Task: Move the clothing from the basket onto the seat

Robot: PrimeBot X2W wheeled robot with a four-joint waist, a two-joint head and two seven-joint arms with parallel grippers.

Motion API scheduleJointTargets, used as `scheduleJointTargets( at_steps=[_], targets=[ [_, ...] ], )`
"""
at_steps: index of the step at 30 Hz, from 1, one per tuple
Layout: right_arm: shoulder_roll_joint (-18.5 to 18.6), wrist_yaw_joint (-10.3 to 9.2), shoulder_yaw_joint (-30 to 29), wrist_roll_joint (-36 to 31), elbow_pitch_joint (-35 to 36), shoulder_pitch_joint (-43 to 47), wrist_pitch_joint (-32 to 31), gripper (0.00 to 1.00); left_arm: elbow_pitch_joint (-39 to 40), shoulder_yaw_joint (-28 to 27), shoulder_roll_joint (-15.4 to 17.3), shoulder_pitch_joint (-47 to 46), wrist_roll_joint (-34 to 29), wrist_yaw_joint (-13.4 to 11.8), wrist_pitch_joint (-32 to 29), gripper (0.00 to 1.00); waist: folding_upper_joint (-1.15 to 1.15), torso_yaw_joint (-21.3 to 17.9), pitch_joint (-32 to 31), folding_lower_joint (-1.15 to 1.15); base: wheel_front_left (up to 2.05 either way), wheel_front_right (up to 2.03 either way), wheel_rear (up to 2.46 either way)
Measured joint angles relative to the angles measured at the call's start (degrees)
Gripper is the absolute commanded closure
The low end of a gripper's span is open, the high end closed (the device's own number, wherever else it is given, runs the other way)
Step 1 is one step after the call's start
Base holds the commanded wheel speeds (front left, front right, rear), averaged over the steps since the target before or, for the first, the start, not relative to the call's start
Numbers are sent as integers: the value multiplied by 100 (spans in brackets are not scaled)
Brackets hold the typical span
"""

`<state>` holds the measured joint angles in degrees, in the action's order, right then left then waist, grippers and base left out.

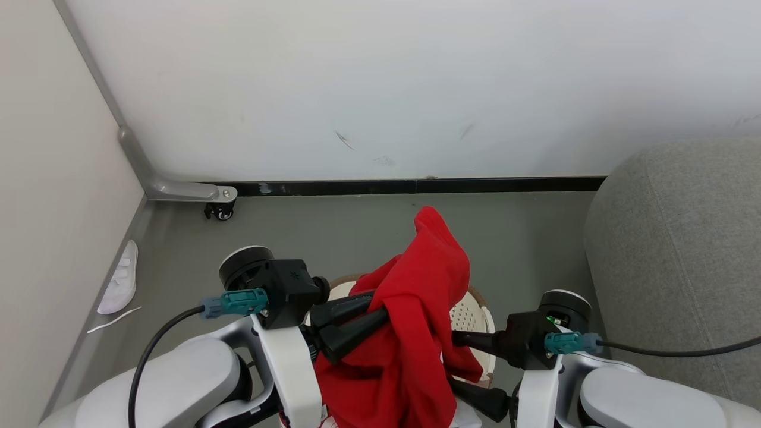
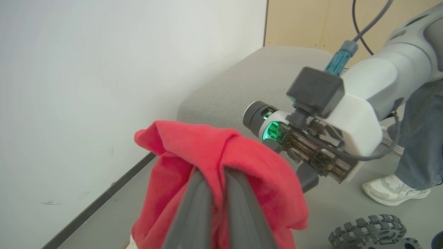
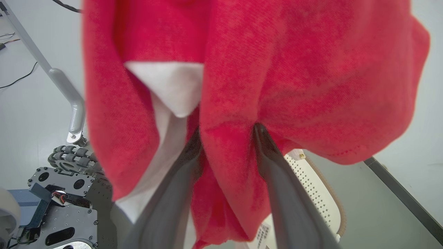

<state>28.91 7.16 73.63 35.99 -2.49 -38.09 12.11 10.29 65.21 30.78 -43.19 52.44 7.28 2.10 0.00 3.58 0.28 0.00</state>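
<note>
The clothing (image 1: 416, 285) is lifted above the basket (image 1: 475, 315), not in it and not on the seat (image 1: 684, 255), which stands apart at the robot's right side. The red fabric hangs in folds, and a white piece (image 3: 169, 86) shows inside it in the right wrist view.

The left gripper (image 2: 213, 173) is clenched on a fold of the red cloth: its two fingers lie nearly together, with the fabric pinched between them and draped over their tips.

The right gripper (image 3: 226, 133) has its fingers apart, with a bulge of red cloth between them and the tips pressed into the fabric. I cannot tell whether it already clamps the cloth or only surrounds it.

A sticker (image 3: 263, 235) shows on the basket below the cloth; its print is too small to read.
</note>
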Motion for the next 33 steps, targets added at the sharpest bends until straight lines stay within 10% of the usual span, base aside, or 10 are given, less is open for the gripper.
scheduleJointTargets(
  at_steps=[3, 5, 9, 27, 33],
  targets=[
    [-12, 0, 0, 0, -9, 0, 13, 7, 23, 35, -15, -12, 11, 0, 0, 100, 0, 7, 4, 0, 0, 0, 0],
    [-35, 0, 0, 0, -18, 0, 51, 49, 36, 43, -18, -34, 86, 0, 2, 100, 0, 11, 5, 0, 0, 0, 0],
    [-46, 0, 0, -11, -38, 0, 57, 100, 49, 60, -20, -112, 142, 0, 9, 100, 0, 18, 3, 0, 0, 0, 0],
    [-65, 0, -335, -13, -207, 0, 154, 100, -369, 113, 136, -98, 274, 0, 158, 100, 0, -6, 7, 0, 0, 0, 0],
    [-52, 0, -642, -13, -207, 0, 168, 100, -492, 159, 112, 17, 368, 0, 230, 77, 0, -18, -34, 0, 0, 0, 0]
  ],
)
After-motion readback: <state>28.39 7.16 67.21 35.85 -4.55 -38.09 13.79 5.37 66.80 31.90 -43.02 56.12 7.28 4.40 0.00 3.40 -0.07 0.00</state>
